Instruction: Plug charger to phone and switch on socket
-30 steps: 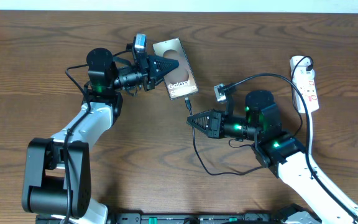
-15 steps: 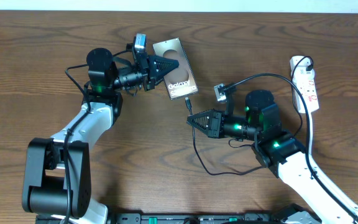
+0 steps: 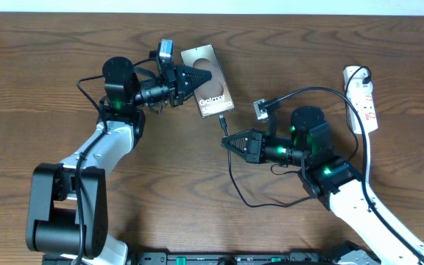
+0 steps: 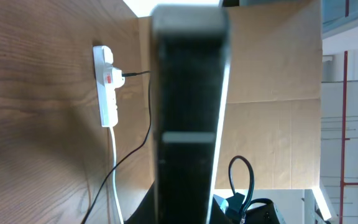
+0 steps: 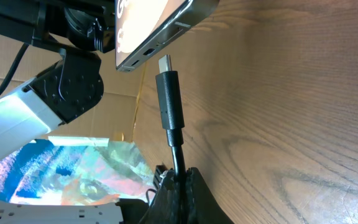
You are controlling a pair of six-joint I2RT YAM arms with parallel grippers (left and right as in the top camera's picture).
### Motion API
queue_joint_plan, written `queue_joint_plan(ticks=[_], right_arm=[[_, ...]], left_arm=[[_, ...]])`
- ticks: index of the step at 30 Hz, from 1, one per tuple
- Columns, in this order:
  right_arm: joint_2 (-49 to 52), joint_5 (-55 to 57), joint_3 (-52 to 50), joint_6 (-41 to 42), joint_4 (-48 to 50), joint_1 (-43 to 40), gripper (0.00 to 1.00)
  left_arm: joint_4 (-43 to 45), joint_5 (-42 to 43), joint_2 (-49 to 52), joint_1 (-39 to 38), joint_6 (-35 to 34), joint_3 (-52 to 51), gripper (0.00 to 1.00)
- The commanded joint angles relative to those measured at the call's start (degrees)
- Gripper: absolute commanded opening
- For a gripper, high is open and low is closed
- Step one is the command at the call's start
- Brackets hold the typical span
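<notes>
**A:** Where is the phone (image 3: 213,94)?

**B:** Near the far edge of the tabletop (image 3: 43,81), about midway along it and held slantwise in the air. The left tool (image 3: 199,76) is clamped on its long side. From the right wrist, its lower end looks lifted off the wood.

**A:** And the charger (image 5: 169,99)?

**B:** The right tool (image 5: 180,179) is closed on the cable just behind the plug. Its tip points at the phone's lower end, just short of it and not in.

**A:** The socket (image 3: 362,97)?

**B:** Flat along the right edge, towards the far right corner, well apart from both tools. A black lead (image 4: 135,73) is plugged in at its far end.
</notes>
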Motion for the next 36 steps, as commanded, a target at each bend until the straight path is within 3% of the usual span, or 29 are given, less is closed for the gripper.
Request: queue_joint_plan(ticks=[1,36], right_arm=[[0.13,0.00,-0.09,0.52,0.20,-0.33,0.01],[0.13,0.02,-0.09,0.55,1.64,-0.37,0.01]], left_arm=[[0.87,0.04,-0.37,0.00,1.01,0.83,0.07],[0.87,0.98,-0.37,-0.74,2.71,0.83,0.07]])
